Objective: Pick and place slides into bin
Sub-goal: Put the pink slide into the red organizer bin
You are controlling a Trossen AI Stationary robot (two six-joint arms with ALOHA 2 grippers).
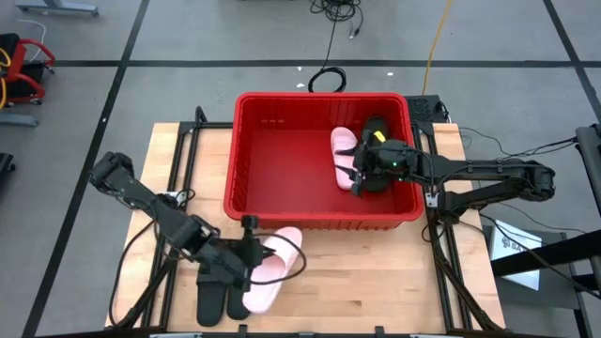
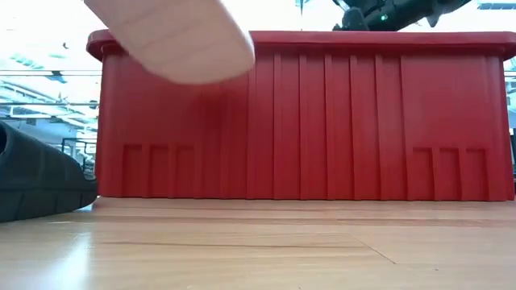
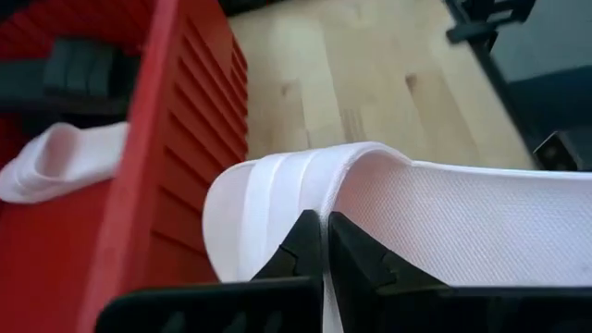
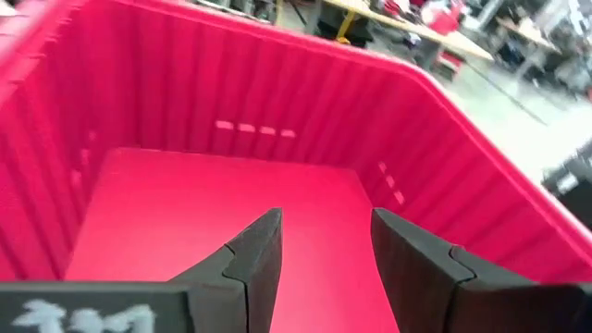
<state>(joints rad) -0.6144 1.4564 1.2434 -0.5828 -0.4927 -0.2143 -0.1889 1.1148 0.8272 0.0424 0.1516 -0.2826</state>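
A: Where is the pink slide [image 1: 270, 269] relative to the left gripper [image 1: 246, 263]?

B: In its grasp. The fingers [image 3: 356, 257] are pinched together on the strap edge, and the low view shows the slide off the table, up by the rim of the bin [image 1: 319, 222]. Its long axis runs from the gripper up toward the near wall.

A: And the bin from there?

B: Just ahead of the gripper, wall close by; the slide must clear the rim. The left arm is the one carrying it.

A: The right gripper [image 4: 322, 248]?

B: Above the bin, fingers spread, holding nothing. A pink slide [image 1: 345, 154] lies below it, with a black slide [image 1: 377, 127] next to that. Two black slides [image 1: 221, 297] lie on the table under the left gripper.
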